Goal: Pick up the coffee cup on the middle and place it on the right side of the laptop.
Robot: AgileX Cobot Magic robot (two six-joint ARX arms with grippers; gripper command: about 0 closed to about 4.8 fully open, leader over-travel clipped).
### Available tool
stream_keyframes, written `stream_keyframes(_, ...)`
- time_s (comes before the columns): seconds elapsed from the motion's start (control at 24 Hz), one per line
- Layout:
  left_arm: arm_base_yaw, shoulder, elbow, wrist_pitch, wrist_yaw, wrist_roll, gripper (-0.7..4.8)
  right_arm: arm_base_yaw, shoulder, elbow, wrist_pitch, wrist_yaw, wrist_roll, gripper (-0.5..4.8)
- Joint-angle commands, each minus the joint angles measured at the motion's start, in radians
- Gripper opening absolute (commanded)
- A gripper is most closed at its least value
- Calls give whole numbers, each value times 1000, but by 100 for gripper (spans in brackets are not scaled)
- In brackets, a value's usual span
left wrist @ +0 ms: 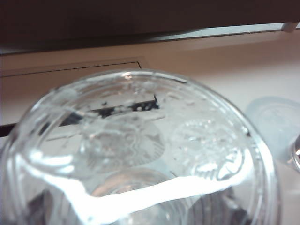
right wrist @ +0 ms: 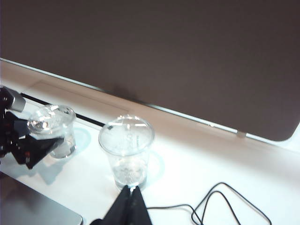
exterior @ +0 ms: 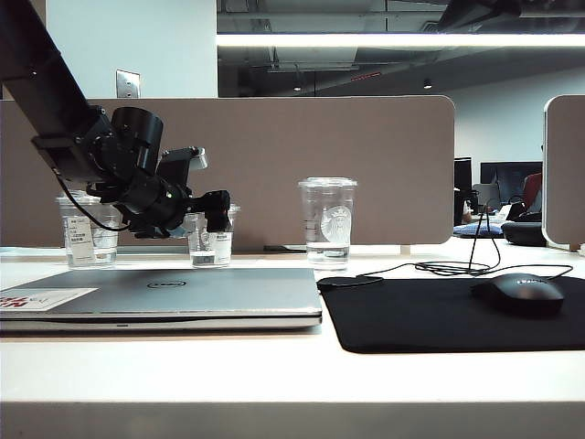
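Clearly, you are dealing with a thin, clear plastic coffee cup [exterior: 210, 238] that will flex and slip, with a little water inside, so take it low on the wall, gently. It stands behind the laptop [exterior: 164, 297], between two other cups. Your left gripper [exterior: 212, 218] is spread wide around it, the lid filling the wrist view, nothing clamped yet. Your right gripper [right wrist: 127, 199], fingers together and empty, points at the taller cup [right wrist: 126, 150].

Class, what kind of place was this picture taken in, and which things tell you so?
Probably an open-plan office: a desk with a closed laptop, a mouse on a black mat, and a beige partition screen dividing workstations.
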Motion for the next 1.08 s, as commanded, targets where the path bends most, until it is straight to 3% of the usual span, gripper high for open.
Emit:
stream_keyframes(0.04,-3,35,53,-27,0,7,479,0,-3,6,13,1,-3,-6)
stream_keyframes(0.25,-3,66,57,-1,1,68,479,0,-3,6,2,23,-26,-5)
stream_keyframes(0.71,-3,98,56,107,1,69,479,0,-2,4,-16,24,-26,-5)
stream_keyframes(0.75,-3,98,56,108,1,69,461,0,-2,4,-16,24,-26,-6)
stream_keyframes(0.79,-3,98,56,111,1,69,356,0,-2,4,-17,24,-26,-5)
stream_keyframes(0.83,-3,98,56,111,1,69,307,0,-2,4,-17,24,-26,-5)
stream_keyframes(1.08,-3,97,56,110,2,66,304,0,-2,4,-17,27,-26,-5)
